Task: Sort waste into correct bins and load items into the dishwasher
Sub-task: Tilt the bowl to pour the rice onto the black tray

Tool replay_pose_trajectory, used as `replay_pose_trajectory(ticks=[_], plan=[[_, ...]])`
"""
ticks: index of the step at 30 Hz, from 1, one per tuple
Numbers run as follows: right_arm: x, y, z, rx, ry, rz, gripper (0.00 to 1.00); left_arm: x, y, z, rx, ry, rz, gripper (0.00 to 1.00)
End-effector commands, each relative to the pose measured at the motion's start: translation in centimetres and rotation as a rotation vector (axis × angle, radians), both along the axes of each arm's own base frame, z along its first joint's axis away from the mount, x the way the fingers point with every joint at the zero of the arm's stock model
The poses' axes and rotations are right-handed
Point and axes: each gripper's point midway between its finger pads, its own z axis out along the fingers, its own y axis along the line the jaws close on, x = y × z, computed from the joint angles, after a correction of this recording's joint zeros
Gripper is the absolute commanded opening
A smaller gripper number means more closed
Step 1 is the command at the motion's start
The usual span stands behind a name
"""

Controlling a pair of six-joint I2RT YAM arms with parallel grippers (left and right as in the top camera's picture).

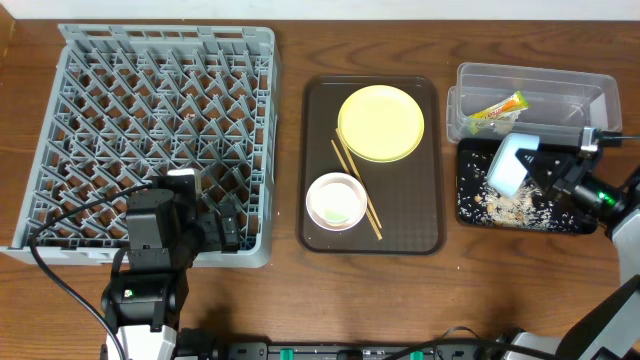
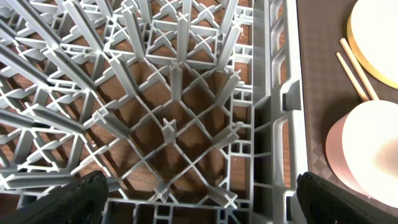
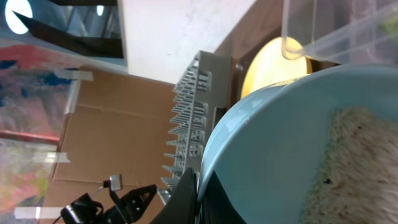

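The right claw is clamped on the rim of the light blue bowl. At the bottom of its wrist view, the dark wedge-shaped fingers pinch the thin, smooth lip. The bowl is round and glossy and tipped on its side. A grainy, whitish-beige patch of rice scraps clings to its inner wall at the right of the frame.

From overhead the bowl hangs tilted at the right of the frame, over the upper left part of the black tray. This tray is a shallow matte rectangle strewn with more of the loose pale grains. Just above it stands the clear tub, thin-walled with rounded corners. The crumpled yellow-green wrapper lies inside it.

The left claw stands apart. Its two black fingertips sit in the bottom corners of its wrist view, with only the dish rack showing between them. The rack is a square grey plastic lattice of diamond cells and upright pegs, filling the upper left of the overhead frame. The claw hovers over its lower right corner.

In the centre lies the dark brown serving tray, finely textured with rounded corners. It carries the flat, round yellow plate at the top and the pinkish-white bowl lower left. Two thin wooden chopsticks slant from beside the plate's left edge down close past that bowl's right side. All of it rests on a wood-grain table.
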Motion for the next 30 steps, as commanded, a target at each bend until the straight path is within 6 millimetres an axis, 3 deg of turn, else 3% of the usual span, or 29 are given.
replay_pose_trajectory(ticks=[1, 7, 20, 25, 30], plan=[[-0.2, 0.0, 0.8, 0.073, -0.015, 0.02, 0.01, 0.3, -0.1, 1.1, -0.005, -0.026, 0.004, 0.99], [-0.1, 0.0, 2.1, 0.082, -0.121, 0.067, 0.01, 0.3, -0.1, 1.1, -0.005, -0.026, 0.004, 0.99], [0.4, -0.4, 2.6, 0.053, -0.159, 0.069, 0.01, 0.3, -0.1, 1.1, -0.005, -0.026, 0.004, 0.99], [0.9, -0.7, 3.1, 0.111, -0.085, 0.06, 0.01, 0.3, -0.1, 1.1, -0.005, -0.026, 0.004, 0.99], [1.7, -1.6, 2.8, 0.264, 0.159, -0.02, 0.01, 0.3, -0.1, 1.1, -0.005, -0.026, 0.004, 0.99]])
